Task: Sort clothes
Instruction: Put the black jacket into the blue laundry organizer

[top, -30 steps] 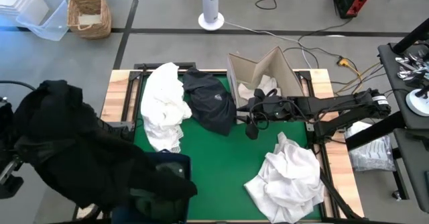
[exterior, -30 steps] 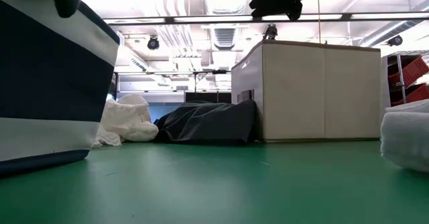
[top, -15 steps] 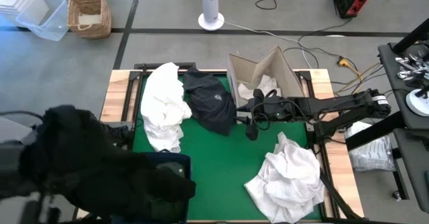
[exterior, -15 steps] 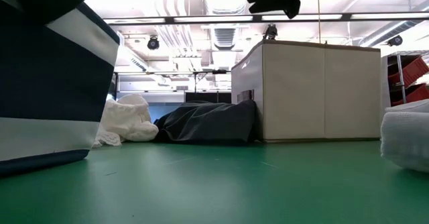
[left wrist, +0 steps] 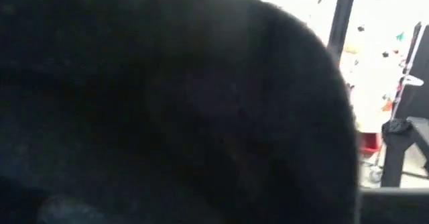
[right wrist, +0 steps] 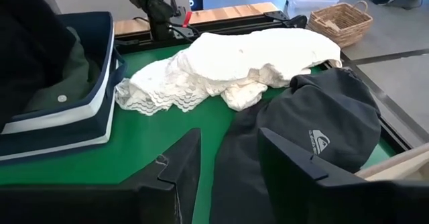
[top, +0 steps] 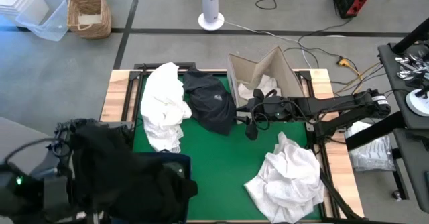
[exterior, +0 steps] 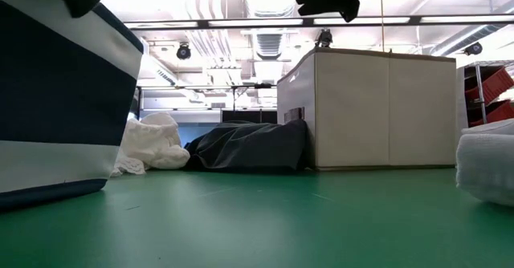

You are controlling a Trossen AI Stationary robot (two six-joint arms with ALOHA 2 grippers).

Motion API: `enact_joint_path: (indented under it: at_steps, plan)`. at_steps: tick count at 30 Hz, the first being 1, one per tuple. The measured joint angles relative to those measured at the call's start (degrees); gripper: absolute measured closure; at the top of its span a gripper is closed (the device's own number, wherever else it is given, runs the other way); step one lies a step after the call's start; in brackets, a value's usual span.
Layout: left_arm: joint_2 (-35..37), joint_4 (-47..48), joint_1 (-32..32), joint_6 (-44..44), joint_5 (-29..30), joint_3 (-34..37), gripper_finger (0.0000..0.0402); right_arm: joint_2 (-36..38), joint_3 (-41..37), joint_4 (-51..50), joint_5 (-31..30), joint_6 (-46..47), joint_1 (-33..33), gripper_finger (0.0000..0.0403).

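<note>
A black garment point(top: 114, 174) is draped over my left arm at the table's near left, above the navy fabric bin point(top: 171, 170); it hides my left gripper entirely. The left wrist view shows mostly this black cloth point(left wrist: 167, 103). My right gripper point(top: 249, 127) hovers open above the mat with nothing between its fingers, close to the navy garment with a logo point(right wrist: 315, 127). That garment lies on the mat beside a white garment point(top: 163, 106). Another white garment point(top: 288, 177) lies at the near right. My left gripper is shut on the black garment, but the cloth itself covers the fingers, so the part held cannot be told. The garment hangs slack over the arm, and its lower folds point(right wrist: 27, 43) droop over the navy bin.
A beige cardboard box point(top: 265, 70) stands open at the far right with white cloth point(top: 258, 90) inside. Dark green cloth point(right wrist: 67, 73) lies in the navy bin. Bare green mat point(top: 221, 163) stretches between the piles. A wicker basket point(top: 88, 13) stands on the floor.
My left arm has carried the black garment toward the table's near edge and somewhat rightward, sinking a little, so the cloth now bunches over the navy bin. My right arm has kept still.
</note>
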State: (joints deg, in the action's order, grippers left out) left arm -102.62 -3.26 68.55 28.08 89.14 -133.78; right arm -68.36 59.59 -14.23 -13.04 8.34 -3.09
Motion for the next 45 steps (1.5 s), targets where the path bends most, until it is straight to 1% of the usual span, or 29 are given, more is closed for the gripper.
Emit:
enact_joint_path:
  at_steps: [3,7,9,13,15,17,18,22,24,27,34,36,39,43,44,45]
  plan:
    - [-1.5,2.71,-0.03,-1.06,-0.06,0.0,0.0375,0.0,-0.04,0.01,0.0,0.0,-0.02,0.0257]
    - [-4.19,9.6,-1.14,-5.67,-0.96,0.02,0.0375,0.0,-0.21,-0.03,0.0,0.0,-0.02,0.0255]
    - [-5.48,13.16,-1.78,-8.8,-2.56,0.1,0.0375,0.0,-0.32,0.03,0.0,0.0,-0.02,0.0257]
    - [-6.79,19.87,-2.39,-15.23,-8.07,0.1,0.0375,0.0,-0.7,-0.01,0.0,0.07,-0.02,0.0266]
    - [-7.17,24.59,-2.51,-20.0,-9.7,0.09,0.0375,0.0,-0.88,-0.01,0.0,0.18,-0.02,0.0269]
    - [-7.39,31.75,-2.67,-27.12,-10.26,0.09,0.0375,0.0,-1.14,-0.03,0.0,0.23,-0.02,0.0271]
    - [-7.4,36.29,-2.77,-32.07,-10.73,0.09,0.0375,0.0,-1.27,-0.03,0.0,0.41,-0.02,0.0271]
    - [-7.23,55.92,-3.87,-56.93,-14.64,0.09,0.0375,0.0,-1.76,-0.06,0.02,0.79,-0.02,0.0265]
    - [-7.44,61.96,-4.35,-64.25,-15.04,0.09,0.0375,0.0,-1.81,-0.03,0.02,0.79,-0.02,0.0261]
    - [-7.89,64.66,-4.48,-67.52,-14.84,0.09,0.0375,0.0,-1.84,-0.03,0.02,0.96,-0.02,0.0256]
    - [-8.32,64.94,-4.57,-67.91,-14.82,0.09,0.0375,0.0,-1.86,-0.03,0.02,1.09,-0.02,0.0261]
    - [-8.04,68.07,-4.57,-69.76,-14.69,0.09,0.0375,0.0,-1.86,-0.03,0.02,1.11,-0.04,0.0265]
    - [-7.19,76.24,-4.61,-77.13,-14.73,0.09,0.0375,0.0,-1.86,-0.07,0.25,1.31,-0.04,0.0269]
    - [-6.42,89.98,-4.66,-91.95,-14.86,0.07,0.0375,0.0,-1.86,-0.06,1.49,1.55,-0.04,0.0271]
    - [-6.41,92.78,-4.66,-95.28,-15.12,0.07,0.0375,0.0,-1.86,-0.05,1.49,1.57,-0.04,0.027]
    - [-6.34,93.54,-4.68,-97.49,-15.34,0.1,0.0375,0.0,-1.86,-0.07,1.49,1.55,-0.04,0.0268]
